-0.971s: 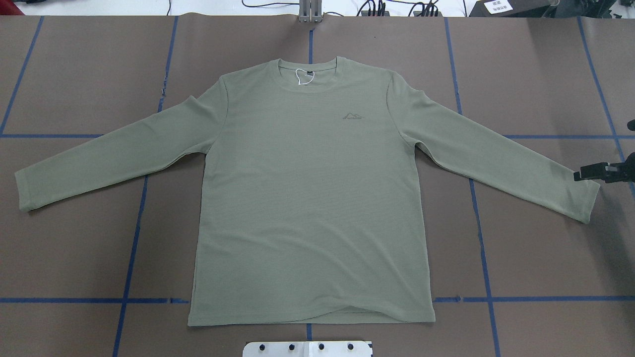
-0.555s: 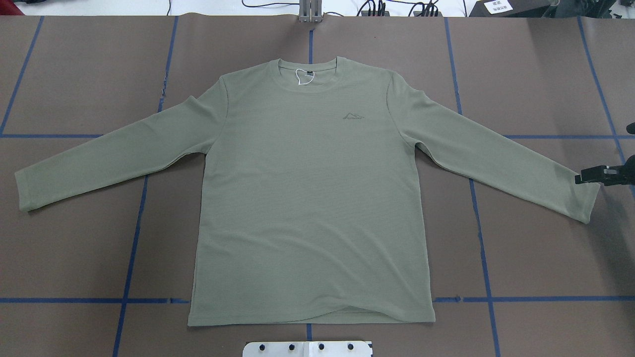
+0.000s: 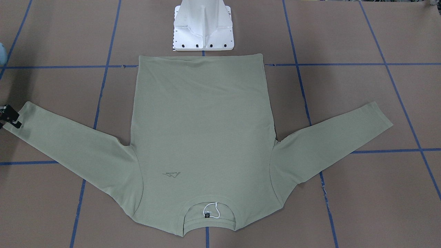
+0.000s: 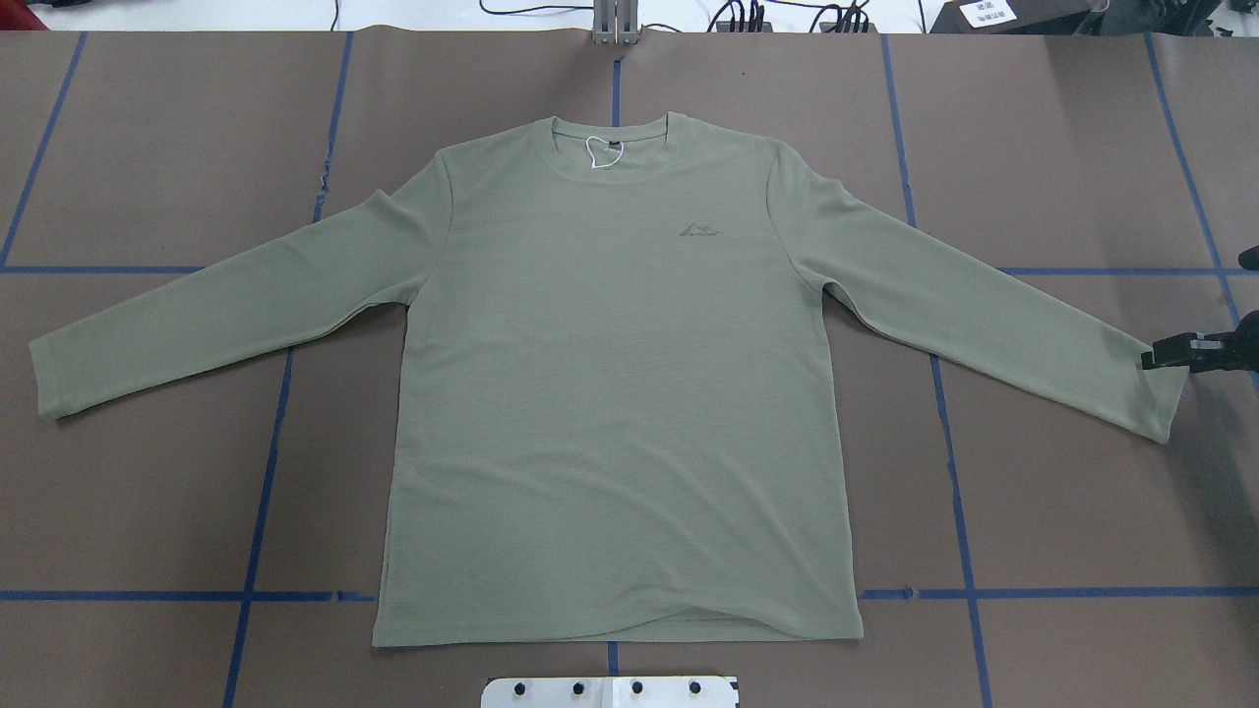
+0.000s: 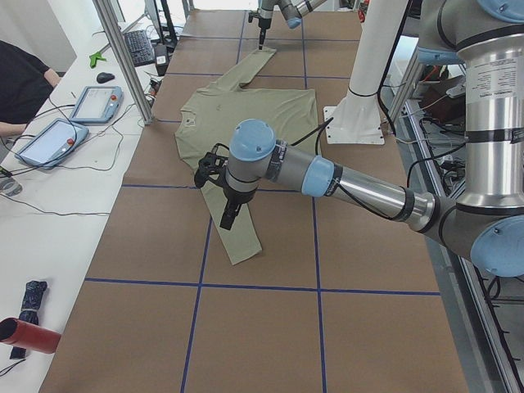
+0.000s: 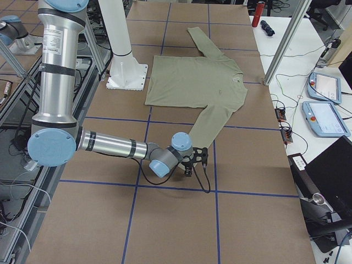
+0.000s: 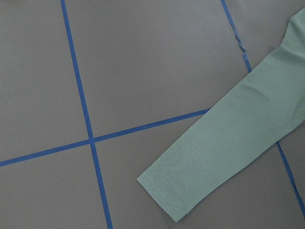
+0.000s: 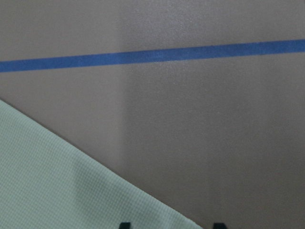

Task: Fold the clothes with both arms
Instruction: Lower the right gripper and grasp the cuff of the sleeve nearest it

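We see the sage-green long-sleeved knit shirt (image 4: 620, 393) lying flat, front up, on the brown blue-taped table (image 4: 1062, 492), the right arm's black two-finger gripper (image 4: 1166, 354) parted at one cuff, while we cannot tell the state of the left arm's black gripper (image 5: 228, 214) high above the other sleeve.

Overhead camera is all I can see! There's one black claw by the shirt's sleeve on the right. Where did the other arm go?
Observer: The left arm is off your picture. The exterior left view shows its left gripper over the shirt's left sleeve.
Operator: Is it touching?
Observer: It seems not. Its wrist camera looks down on the whole cuff beside a blue tape cross.
Operator: Is my claw open?
Observer: Yes. On the right gripper, the wrist camera shows two fingertips apart, with the right sleeve's edge between them.
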Available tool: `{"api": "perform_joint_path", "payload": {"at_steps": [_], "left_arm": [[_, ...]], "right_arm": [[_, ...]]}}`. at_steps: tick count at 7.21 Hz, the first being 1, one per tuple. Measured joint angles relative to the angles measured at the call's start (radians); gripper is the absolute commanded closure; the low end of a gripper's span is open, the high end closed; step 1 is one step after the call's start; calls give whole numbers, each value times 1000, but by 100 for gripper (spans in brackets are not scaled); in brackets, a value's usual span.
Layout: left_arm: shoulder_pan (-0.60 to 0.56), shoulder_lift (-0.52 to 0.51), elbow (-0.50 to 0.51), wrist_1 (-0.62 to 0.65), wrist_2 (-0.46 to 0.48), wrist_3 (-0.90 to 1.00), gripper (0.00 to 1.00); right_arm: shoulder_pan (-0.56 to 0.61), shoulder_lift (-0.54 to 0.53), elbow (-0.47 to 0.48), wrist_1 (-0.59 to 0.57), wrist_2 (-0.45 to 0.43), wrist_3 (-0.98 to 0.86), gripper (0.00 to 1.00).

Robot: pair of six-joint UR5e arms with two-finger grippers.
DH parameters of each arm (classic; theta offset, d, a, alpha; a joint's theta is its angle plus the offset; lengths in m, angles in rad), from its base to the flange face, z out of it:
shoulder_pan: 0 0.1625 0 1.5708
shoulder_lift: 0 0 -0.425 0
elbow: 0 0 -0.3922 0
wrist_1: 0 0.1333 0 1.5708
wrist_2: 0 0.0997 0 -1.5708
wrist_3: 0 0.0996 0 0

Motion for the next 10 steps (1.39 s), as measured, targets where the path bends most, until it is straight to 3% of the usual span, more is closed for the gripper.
{"api": "perform_joint_path", "payload": {"at_steps": [3, 8, 10], "left_arm": [[0, 0, 0, 0, 0, 0, 0], [-1, 0, 1, 0, 0, 0, 0], [-1, 0, 2, 0, 0, 0, 0]], "right_arm": [[0, 2, 0, 0, 4, -1, 100], [13, -6, 76, -36, 15, 3, 100], [27, -35, 201, -167, 12, 9, 100]]}}
